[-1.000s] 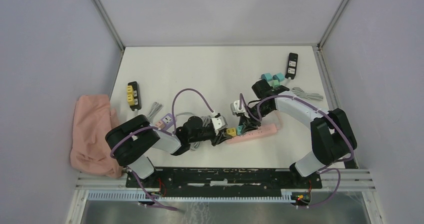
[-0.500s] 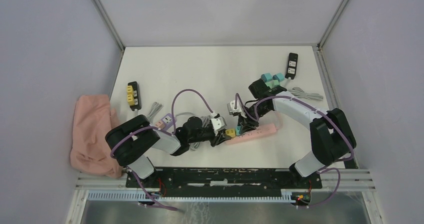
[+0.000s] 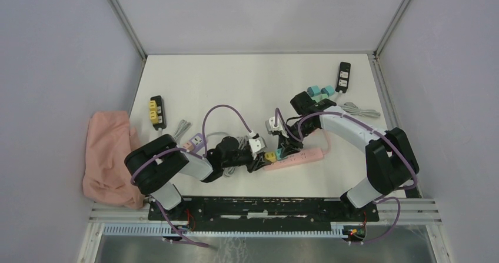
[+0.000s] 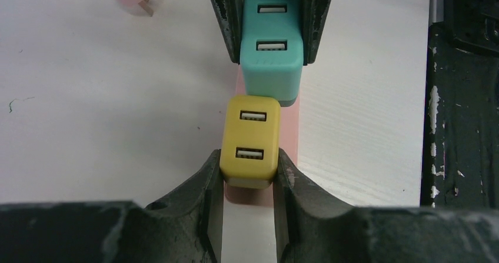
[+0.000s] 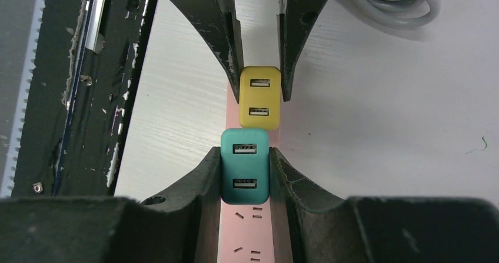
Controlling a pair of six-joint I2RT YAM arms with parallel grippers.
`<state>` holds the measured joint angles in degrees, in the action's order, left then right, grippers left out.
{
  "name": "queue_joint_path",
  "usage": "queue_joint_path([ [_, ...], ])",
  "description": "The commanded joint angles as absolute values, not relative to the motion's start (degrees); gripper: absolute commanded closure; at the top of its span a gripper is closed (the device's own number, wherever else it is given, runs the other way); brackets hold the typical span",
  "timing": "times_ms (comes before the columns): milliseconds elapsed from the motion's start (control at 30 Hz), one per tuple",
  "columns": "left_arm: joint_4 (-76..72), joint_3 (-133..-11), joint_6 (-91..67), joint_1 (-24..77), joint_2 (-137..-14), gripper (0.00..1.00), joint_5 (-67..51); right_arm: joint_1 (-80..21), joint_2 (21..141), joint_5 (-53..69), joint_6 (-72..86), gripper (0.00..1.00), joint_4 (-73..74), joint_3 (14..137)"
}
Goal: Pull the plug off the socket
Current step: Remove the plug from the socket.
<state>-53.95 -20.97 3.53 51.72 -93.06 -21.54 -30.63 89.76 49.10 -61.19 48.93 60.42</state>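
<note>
The socket is a pink power strip (image 3: 300, 157) lying on the white table. A yellow plug (image 3: 270, 155) and a teal plug (image 3: 281, 152) sit side by side at its left end. My left gripper (image 3: 263, 159) is shut on the yellow plug (image 4: 250, 140), fingers pressed to both its sides. Facing it, my right gripper (image 3: 285, 147) is shut on the teal plug (image 5: 245, 166). The strip's empty slots (image 5: 247, 233) show below the teal plug in the right wrist view. Whether either plug's prongs are still seated is hidden.
A black strip with yellow plugs (image 3: 156, 110) lies at the left, beside a pink cloth (image 3: 109, 157). Another black strip (image 3: 343, 76), loose teal plugs (image 3: 320, 91) and a grey cable (image 3: 359, 109) lie at the back right. A pink plug (image 3: 194, 140) lies near my left arm.
My right gripper has shifted slightly left with the teal plug, and the pink strip has swung a little toward the near edge. Both grips are unchanged.
</note>
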Motion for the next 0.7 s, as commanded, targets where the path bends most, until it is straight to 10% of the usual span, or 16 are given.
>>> queue_joint_path([
  [0,-52.9,-21.2,4.1,51.5,-93.8,0.97,-19.2,-30.0,89.0,58.0,-59.7,1.00,48.5,64.0],
  [667,-53.9,-20.3,4.0,51.5,-93.0,0.97,-19.1,-14.9,85.6,61.8,-62.0,1.00,56.4,67.4],
])
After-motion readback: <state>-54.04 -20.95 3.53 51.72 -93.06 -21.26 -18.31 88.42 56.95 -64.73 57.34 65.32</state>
